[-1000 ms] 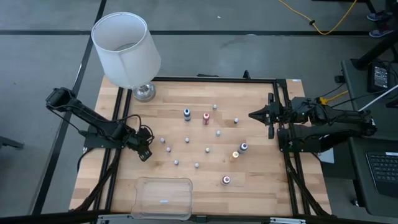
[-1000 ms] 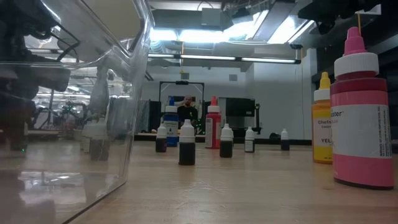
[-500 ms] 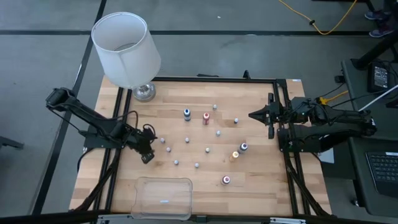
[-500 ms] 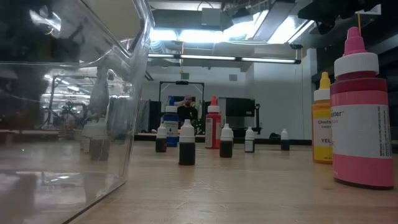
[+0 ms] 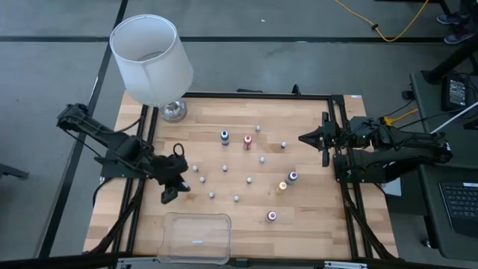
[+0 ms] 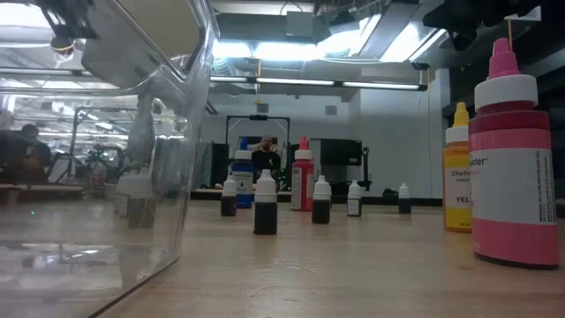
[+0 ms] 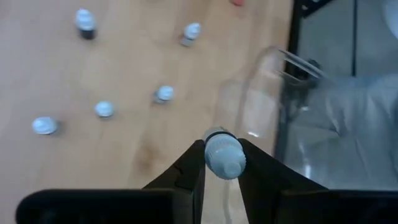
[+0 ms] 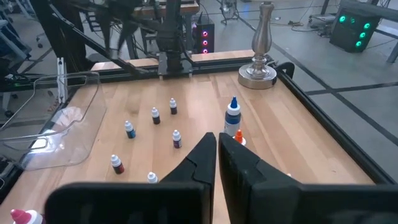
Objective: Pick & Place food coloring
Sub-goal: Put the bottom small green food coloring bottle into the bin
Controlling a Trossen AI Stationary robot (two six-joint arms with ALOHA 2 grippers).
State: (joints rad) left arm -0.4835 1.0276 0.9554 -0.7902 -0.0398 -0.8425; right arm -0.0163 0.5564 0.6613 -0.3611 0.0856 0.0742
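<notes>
Several tiny food coloring bottles with pale tops stand on the wooden table (image 5: 299, 217), among them a blue (image 5: 224, 137), a red (image 5: 247, 141), an orange (image 5: 282, 186) and a pink one (image 5: 272, 216). My left gripper (image 5: 169, 194) hangs above the table's left side, just beyond the clear container (image 5: 196, 237), shut on one small food coloring bottle (image 7: 224, 154). My right gripper (image 5: 305, 138) waits shut above the table's right side, holding nothing. My left gripper pinches the small bottle between its two fingertips (image 7: 193, 163), one on each side of it. The bottle's pale cap (image 7: 225, 150) shows between them; its body is hidden behind the cap. The fingers slant downward from the table's left, and the bottle is lifted clear of the wood.
A white-shaded lamp (image 5: 153, 63) stands on its metal foot (image 5: 172, 111) at the far left corner. The clear container's wall (image 7: 280, 87) lies just beyond the held bottle. A black frame rail (image 5: 340, 149) borders the table. The pink bottle (image 6: 514, 168) stands close to the low camera.
My left gripper has risen from the table and drifted toward the near edge and the clear container, rolling as it went, with the small bottle lifted clear. In the low view its dark shape has climbed from table height toward the top of the picture.
</notes>
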